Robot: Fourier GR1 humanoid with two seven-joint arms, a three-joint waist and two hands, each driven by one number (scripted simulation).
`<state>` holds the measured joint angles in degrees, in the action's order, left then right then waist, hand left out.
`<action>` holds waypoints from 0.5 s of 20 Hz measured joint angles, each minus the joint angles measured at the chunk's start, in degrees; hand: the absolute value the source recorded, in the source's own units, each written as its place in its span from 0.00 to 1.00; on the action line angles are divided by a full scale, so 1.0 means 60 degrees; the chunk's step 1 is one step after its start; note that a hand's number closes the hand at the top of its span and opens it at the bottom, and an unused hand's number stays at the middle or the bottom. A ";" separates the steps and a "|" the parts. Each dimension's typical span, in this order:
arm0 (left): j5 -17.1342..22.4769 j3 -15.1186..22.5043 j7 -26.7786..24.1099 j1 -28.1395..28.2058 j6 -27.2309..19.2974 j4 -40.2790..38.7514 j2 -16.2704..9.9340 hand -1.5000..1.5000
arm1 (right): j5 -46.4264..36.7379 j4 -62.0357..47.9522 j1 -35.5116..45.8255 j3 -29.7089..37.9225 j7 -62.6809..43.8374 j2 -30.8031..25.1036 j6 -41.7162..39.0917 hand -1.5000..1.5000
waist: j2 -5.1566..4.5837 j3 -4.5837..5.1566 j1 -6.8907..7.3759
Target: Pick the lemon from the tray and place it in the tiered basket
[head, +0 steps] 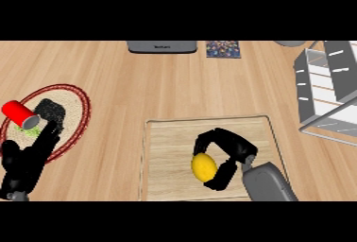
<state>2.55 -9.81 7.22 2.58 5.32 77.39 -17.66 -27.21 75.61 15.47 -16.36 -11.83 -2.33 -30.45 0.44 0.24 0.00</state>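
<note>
The right robot hand (226, 158) is curled round the lemon (202, 167), fingers on one side and thumb on the other. The lemon sits low on the tray (167, 137), so the grasp looks made but the lift not yet begun. The basket (327, 90) stands well apart, up at the right edge of the worktop (160, 80). I'd say the thing now is to raise the lemon straight up, clear of the tray rim, before swinging right, and come in over the basket's frame, not into it. The left robot hand (24, 160) rests open near the mat (77, 118) and red can (20, 114).
</note>
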 measured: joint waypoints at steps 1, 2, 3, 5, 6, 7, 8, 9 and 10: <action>0.0007 -0.0044 -0.0005 -0.0066 0.0001 -0.0062 -0.0010 0.50 | -0.0124 0.0131 0.0047 0.0053 -0.0261 0.0053 0.0178 1.00 | -0.0013 -0.0008 -0.0007; 0.0057 -0.0092 0.0003 -0.0020 0.0092 -0.0048 -0.0086 0.50 | -0.0383 0.0258 0.0035 0.0025 -0.0601 0.0123 0.0521 1.00 | -0.0015 -0.0012 -0.0009; 0.0066 -0.0105 0.0029 -0.0007 0.0098 -0.0004 -0.0099 0.50 | -0.0720 0.0298 0.0072 -0.0059 -0.0958 0.0179 0.1013 1.00 | -0.0017 -0.0017 0.0006; 0.0084 -0.0139 -0.0015 0.0051 0.0141 -0.0031 -0.0129 0.50 | -0.1620 0.0540 0.0117 -0.0256 -0.1791 0.0236 0.1952 1.00 | 0.0010 -0.0013 -0.0036; 0.0093 -0.0148 -0.0005 0.0114 0.0178 -0.0010 -0.0161 0.50 | -0.2150 0.0639 0.0156 -0.0368 -0.2285 0.0267 0.2399 1.00 | 0.0039 -0.0008 -0.0045; 0.0074 -0.0138 -0.0003 0.0123 0.0145 -0.0012 -0.0132 0.50 | -0.2617 0.0782 0.0192 -0.0503 -0.2801 0.0293 0.2800 1.00 | 0.0051 -0.0006 -0.0074; 0.0054 -0.0124 0.0015 0.0127 0.0103 -0.0006 -0.0096 0.50 | -0.3057 0.0941 0.0244 -0.0658 -0.3333 0.0313 0.3152 1.00 | 0.0056 -0.0006 -0.0088; 0.0052 -0.0120 0.0029 0.0156 0.0082 0.0012 -0.0066 0.50 | -0.3452 0.1166 0.0334 -0.0840 -0.3904 0.0329 0.3417 1.00 | 0.0063 -0.0007 -0.0088; 0.0047 -0.0111 0.0013 0.0240 0.0098 0.0087 -0.0068 0.50 | -0.3873 0.1387 0.0333 -0.1037 -0.4430 0.0341 0.3685 1.00 | 0.0071 -0.0009 -0.0081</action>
<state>2.83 -10.48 7.30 4.01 5.91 77.92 -18.07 -50.44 83.93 17.47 -22.58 -38.41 -0.29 -8.35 0.87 0.18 -0.48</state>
